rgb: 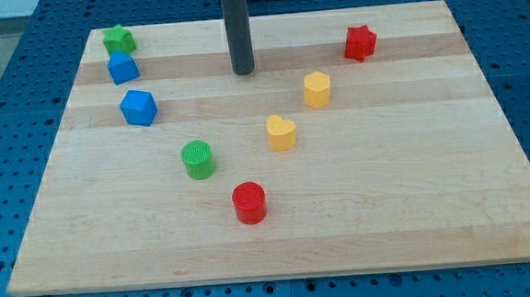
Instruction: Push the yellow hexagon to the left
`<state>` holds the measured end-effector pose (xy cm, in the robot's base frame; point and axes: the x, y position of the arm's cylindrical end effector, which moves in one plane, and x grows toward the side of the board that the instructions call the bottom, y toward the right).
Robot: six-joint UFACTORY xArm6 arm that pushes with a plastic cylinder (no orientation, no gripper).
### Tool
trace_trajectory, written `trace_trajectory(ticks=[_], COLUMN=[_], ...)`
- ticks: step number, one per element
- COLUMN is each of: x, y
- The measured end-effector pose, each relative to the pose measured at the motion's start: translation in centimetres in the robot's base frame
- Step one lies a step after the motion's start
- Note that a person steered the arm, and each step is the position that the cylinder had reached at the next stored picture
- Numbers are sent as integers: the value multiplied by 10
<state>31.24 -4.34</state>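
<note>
The yellow hexagon [317, 88] sits on the wooden board [415, 195], right of centre in the upper half. My tip [244, 71] is on the board to the hexagon's upper left, about a block and a half away, touching no block. A second yellow block, heart-shaped [281, 132], lies below and left of the hexagon.
A red star [360, 42] is at the upper right. A green star [118, 39], a blue block [123, 67] and a blue cube [138, 107] stand along the left. A green cylinder [197, 159] and a red cylinder [249, 203] lie lower centre.
</note>
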Motion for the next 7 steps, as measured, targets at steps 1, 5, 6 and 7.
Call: trace_trajectory(ticks=[1, 5, 6, 7], x=[0, 0, 0, 0], y=[0, 6, 6, 7])
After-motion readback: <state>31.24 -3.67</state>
